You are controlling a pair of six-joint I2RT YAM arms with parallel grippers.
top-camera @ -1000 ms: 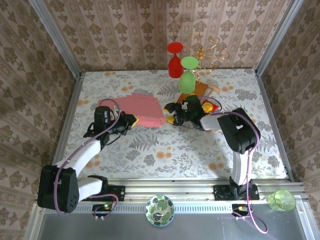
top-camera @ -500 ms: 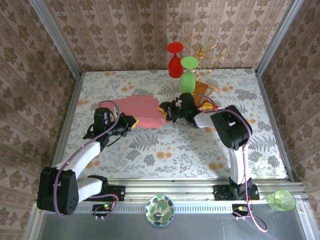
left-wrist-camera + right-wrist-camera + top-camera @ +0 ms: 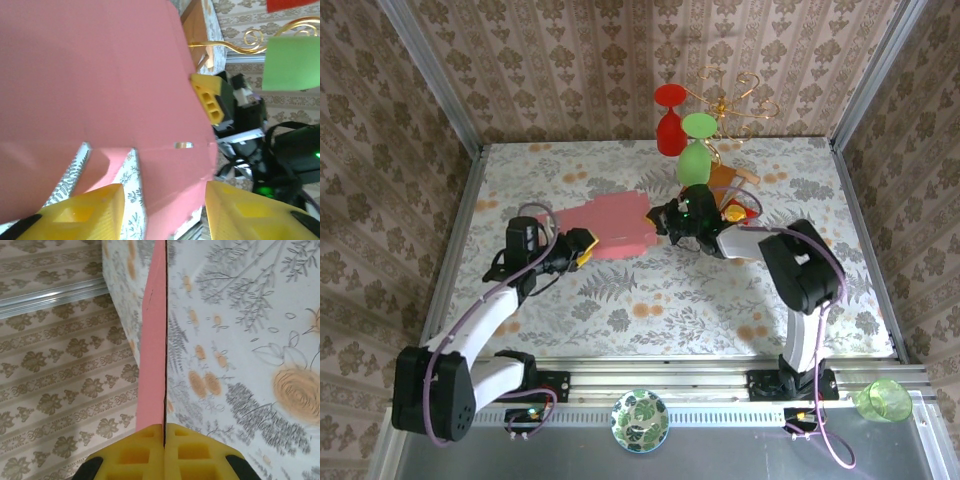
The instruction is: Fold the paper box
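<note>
1. The left gripper is open. Its two yellow fingers stand apart. The near edge of the pink sheet sits in the gap between them, and they are not squeezing it.
2. The paper box is still a flat pink sheet. It is held up above the flowery table, right in front of the left gripper. It reaches across to the right gripper.
3. The right gripper is closed on the right end of the paper box. Its yellow pads press together, with the thin pink edge pinched between them.
4. Just past the right gripper is a small red and yellow packet. A brown board lies behind it. A gold stand there holds red and green cups.
</note>
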